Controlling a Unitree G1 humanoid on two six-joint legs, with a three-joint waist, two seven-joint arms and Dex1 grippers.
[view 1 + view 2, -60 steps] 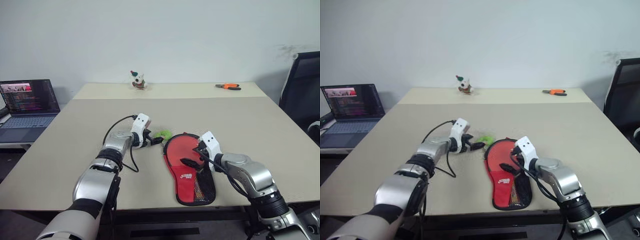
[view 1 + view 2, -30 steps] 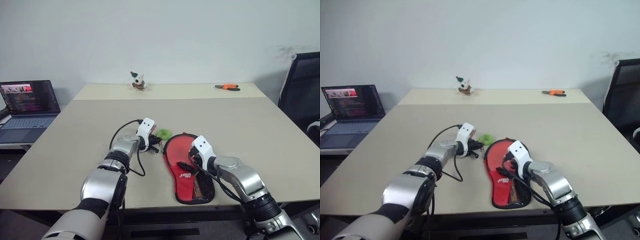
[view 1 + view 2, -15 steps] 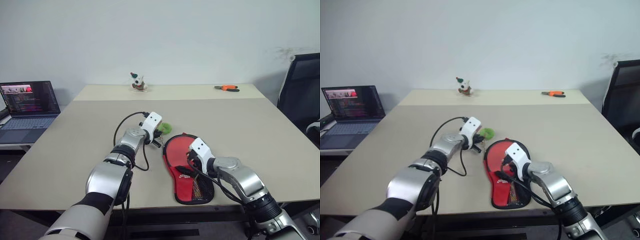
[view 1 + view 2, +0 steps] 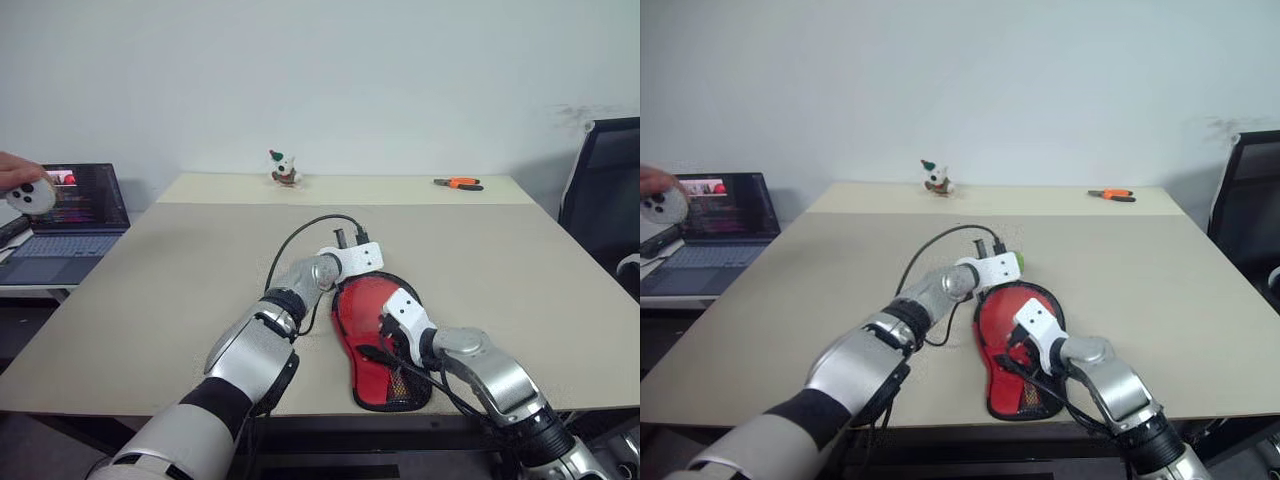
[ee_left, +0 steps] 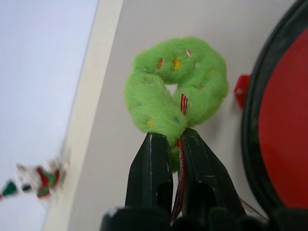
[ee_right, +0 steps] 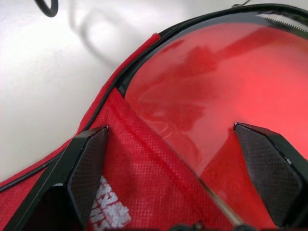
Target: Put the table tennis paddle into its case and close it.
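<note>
At the centre of the frame, the case point(image 4: 375, 345) is lying on the beige table point(image 4: 150, 290), its red side up, with the table tennis paddle point(image 6: 202, 106) showing inside its open round end. The left gripper point(image 5: 169, 159) is pinching the fuzzy green zipper tag point(image 5: 175, 89) just above the case's upper rim, fingers nearly together. The right gripper point(image 6: 178, 163) is hovering over the case's lower half, fingers spread wide and gripping nothing. A laptop point(image 4: 60, 215) is glowing at the left edge.
</note>
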